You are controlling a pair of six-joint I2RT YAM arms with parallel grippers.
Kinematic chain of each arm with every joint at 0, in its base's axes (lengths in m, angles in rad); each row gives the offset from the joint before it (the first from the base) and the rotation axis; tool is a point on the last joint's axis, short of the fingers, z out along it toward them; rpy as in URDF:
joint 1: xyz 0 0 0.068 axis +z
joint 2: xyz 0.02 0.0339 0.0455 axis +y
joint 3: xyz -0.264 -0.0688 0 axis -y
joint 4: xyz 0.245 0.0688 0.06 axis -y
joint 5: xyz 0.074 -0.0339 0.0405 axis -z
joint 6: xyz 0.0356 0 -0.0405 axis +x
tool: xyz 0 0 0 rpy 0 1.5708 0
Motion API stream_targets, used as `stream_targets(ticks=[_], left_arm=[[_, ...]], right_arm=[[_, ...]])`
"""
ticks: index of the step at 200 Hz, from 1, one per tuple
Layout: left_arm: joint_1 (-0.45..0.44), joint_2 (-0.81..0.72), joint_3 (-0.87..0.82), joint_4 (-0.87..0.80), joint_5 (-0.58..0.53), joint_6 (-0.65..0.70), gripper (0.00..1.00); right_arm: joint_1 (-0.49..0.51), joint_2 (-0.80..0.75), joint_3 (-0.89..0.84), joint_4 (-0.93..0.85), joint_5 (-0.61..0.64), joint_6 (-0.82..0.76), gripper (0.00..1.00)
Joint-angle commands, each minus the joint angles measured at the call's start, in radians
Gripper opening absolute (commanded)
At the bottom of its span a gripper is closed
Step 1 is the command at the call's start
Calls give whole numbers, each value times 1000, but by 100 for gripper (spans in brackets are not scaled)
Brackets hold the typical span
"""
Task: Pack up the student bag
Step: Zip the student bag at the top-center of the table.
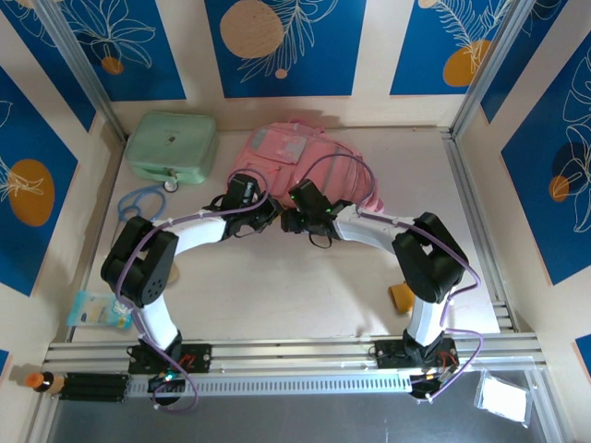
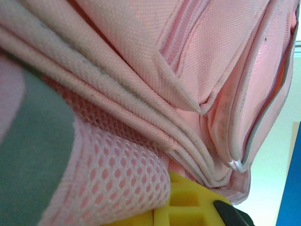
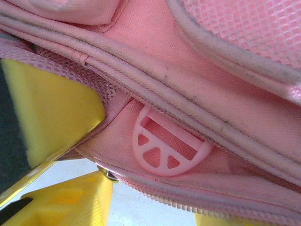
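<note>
A mint-green rectangular case (image 1: 171,146) lies at the far left of the table (image 1: 277,295). Just near of it, a thin blue looped cord (image 1: 138,201) rests by the left wall. A pale blue packet (image 1: 97,311) sits at the near left edge, and a small orange piece (image 1: 402,297) at the near right.

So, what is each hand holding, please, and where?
Left hand and right hand meet the student bag at its near edge; grip cannot be told.
</note>
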Motion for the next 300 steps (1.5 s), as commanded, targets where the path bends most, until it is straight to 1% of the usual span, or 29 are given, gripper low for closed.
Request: stream_targets(ticks=[1,34,68,89,104,130,146,175,189,234,253,278,300], left_arm=[[-15,-23,50,53,102,2,0],[-15,-22,57,61,109,-5,0],[-15,-24,54,78,120,-21,0],[-15,-25,48,89,126,-32,0],[-15,-24,42,101,126,-42,0],[-15,-20,41,107,118,-46,0],[-15,-12,45,116,125,-52,0],[-15,-8,48,123,127,-64,0],[-15,-10,51,118,130,-65,0],[-15,-12,54,127,135,-87,0],[-15,-14,56,124,136,-87,0],[-15,-18,56,121,134,-85,0],[-15,-22,53,120,136,-84,0]], right_arm=[[-17,17,34,69,7,-24,50],[-20,21,39,58,15,13,51],[-32,27,49,24,60,77,55],[-39,25,51,-13,99,115,55],[-41,18,45,-34,128,137,52],[-33,-28,5,-43,157,164,39],[-20,-71,-33,-33,160,162,36],[6,-144,-106,30,91,122,35],[11,-159,-126,73,31,95,33],[6,-103,-98,120,-22,48,29],[5,-72,-74,119,-15,46,30],[4,-37,-41,87,44,54,32],[-3,-24,-35,94,73,45,30]])
